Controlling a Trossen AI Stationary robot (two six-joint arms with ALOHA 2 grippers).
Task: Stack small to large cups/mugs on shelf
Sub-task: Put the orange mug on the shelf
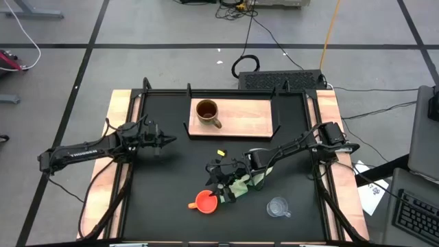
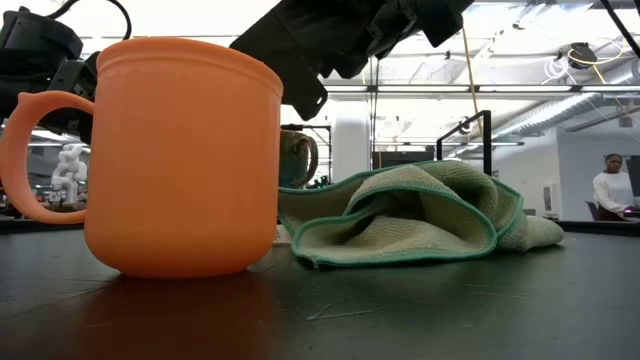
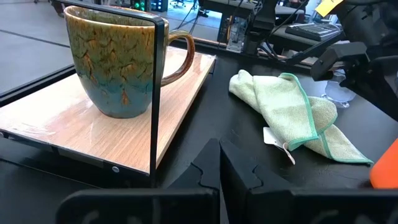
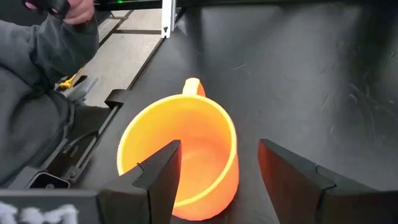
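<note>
The right gripper point(image 4: 217, 171) is held spread just above the orange cup point(image 4: 186, 158), one finger inside the rim. Beyond it, the shelf point(image 1: 240, 116) carries the brown mug point(image 1: 207, 112); beside it lie the green cloth point(image 1: 245, 182) and the glass cup point(image 1: 278, 206).

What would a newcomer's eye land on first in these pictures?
The orange cup near the table's front edge, with the right claw open just above its rim. Beside it lies a crumpled green cloth, and the brown mug already stands on the wooden shelf at the back.
</note>
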